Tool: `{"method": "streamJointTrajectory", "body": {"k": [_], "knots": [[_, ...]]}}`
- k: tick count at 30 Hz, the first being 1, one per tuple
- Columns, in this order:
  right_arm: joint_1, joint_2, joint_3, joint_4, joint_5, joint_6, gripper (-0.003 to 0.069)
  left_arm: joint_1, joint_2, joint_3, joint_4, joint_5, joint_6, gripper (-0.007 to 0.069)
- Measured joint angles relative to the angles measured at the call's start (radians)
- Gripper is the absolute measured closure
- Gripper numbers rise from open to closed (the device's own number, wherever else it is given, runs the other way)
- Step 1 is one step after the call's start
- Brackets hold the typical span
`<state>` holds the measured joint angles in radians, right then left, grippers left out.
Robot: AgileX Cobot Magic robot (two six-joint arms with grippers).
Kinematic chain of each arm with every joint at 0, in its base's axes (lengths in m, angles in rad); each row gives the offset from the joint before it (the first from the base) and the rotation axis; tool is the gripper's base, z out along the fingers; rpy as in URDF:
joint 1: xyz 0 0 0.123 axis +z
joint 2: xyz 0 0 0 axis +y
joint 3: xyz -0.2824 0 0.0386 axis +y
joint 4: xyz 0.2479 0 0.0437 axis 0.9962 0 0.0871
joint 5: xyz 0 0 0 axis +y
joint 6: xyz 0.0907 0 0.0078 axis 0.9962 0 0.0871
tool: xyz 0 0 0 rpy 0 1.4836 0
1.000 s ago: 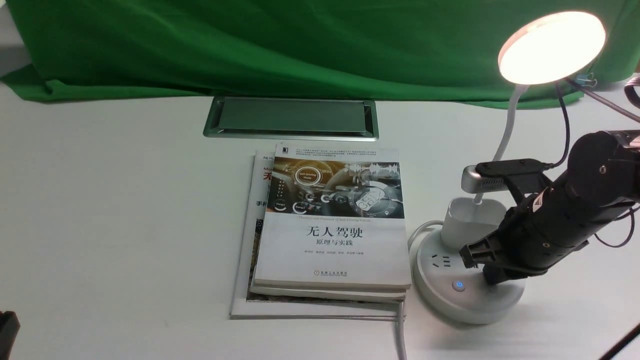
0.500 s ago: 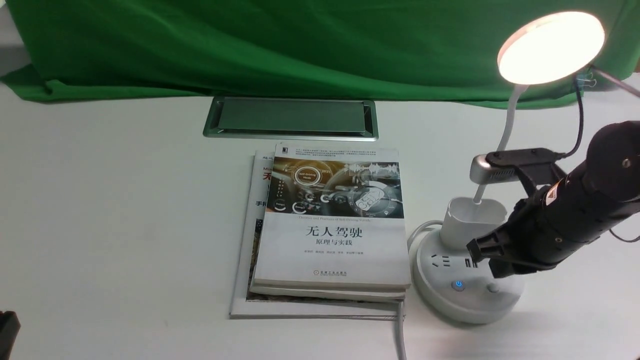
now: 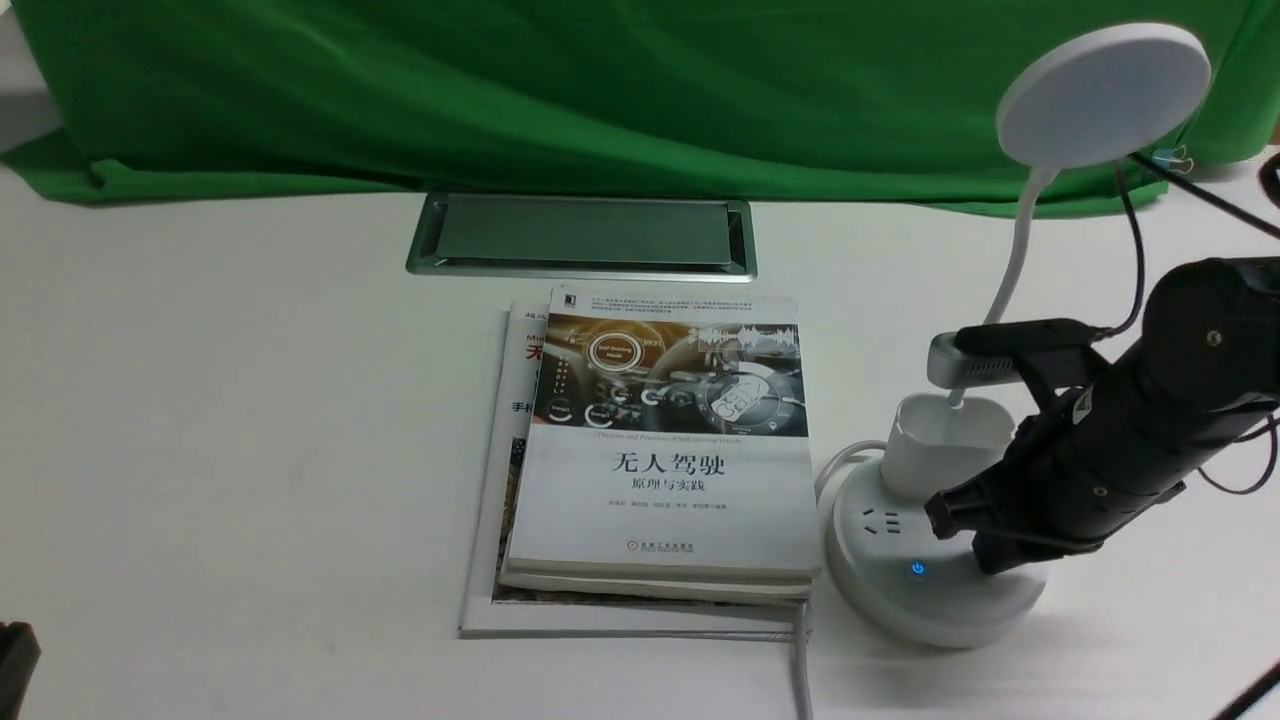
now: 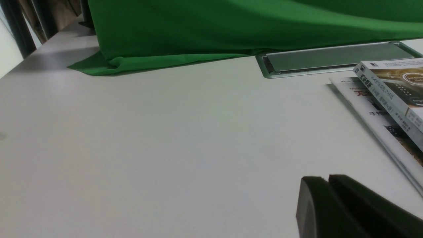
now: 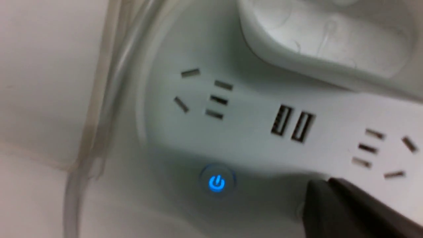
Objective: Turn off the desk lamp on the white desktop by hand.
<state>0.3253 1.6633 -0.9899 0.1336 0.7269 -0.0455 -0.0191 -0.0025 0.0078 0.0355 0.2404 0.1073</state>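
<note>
Leaning in over the desk lamp [image 3: 1020,235], the right gripper [image 3: 990,562] has its fingertips down at the front of the round base [image 3: 920,605], on the robot's right side of the counter [image 3: 250,400]. Its jaws are pressed together, and the tips largely cover one of the two buttons; I can't make out exactly how they meet it. The other one, the power button [image 3: 917,569], glows blue just beside them. Up top, the flat disc head [image 3: 1105,95] is unlit and tilted, held up by the thin curved neck that rises out of the cup-shaped holder [image 3: 940,455]. Sockets [image 5: 218,99] and a pair of narrow ports [image 5: 292,124] show on the base in the right wrist view, between the holder and the buttons. A grey camera module [image 3: 965,362] sits on the right arm, above the jaws, with black cables behind it.

Over on the other side, the left gripper [image 4: 325,181] hangs above plain counter, well apart from the lamp, its jaws pressed together too, nothing between them.

Near the middle lies a small stack of books [image 3: 665,500] on top of a wider, thin book [image 3: 480,600], just beside the lamp base. A pale cord [image 3: 801,665] runs along there toward the near edge. Farther back, a silver-framed hatch [image 3: 585,230] is set into the counter, in front of a draped green cloth [image 3: 600,100].
</note>
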Motion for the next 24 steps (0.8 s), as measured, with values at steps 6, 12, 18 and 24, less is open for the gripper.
{"method": "streamJointTrajectory", "body": {"k": [6, 12, 18, 24], "knots": [[0.000, -0.164, 0.025, -0.004, 0.053, 0.001, 0.0622, 0.000, 0.000, 0.000, 0.000, 0.000, 0.000, 0.0605], [0.000, -0.399, 0.169, -0.005, 0.064, 0.007, 0.0622, 0.000, 0.000, 0.000, 0.000, 0.001, 0.000, 0.0605], [0.000, -0.620, 0.281, -0.005, 0.116, 0.010, 0.0622, 0.000, 0.000, 0.000, 0.000, 0.001, 0.000, 0.0605], [0.000, -0.813, 0.298, -0.005, 0.150, 0.019, 0.0620, 0.000, 0.000, 0.000, 0.000, 0.001, 0.000, 0.0605]]}}
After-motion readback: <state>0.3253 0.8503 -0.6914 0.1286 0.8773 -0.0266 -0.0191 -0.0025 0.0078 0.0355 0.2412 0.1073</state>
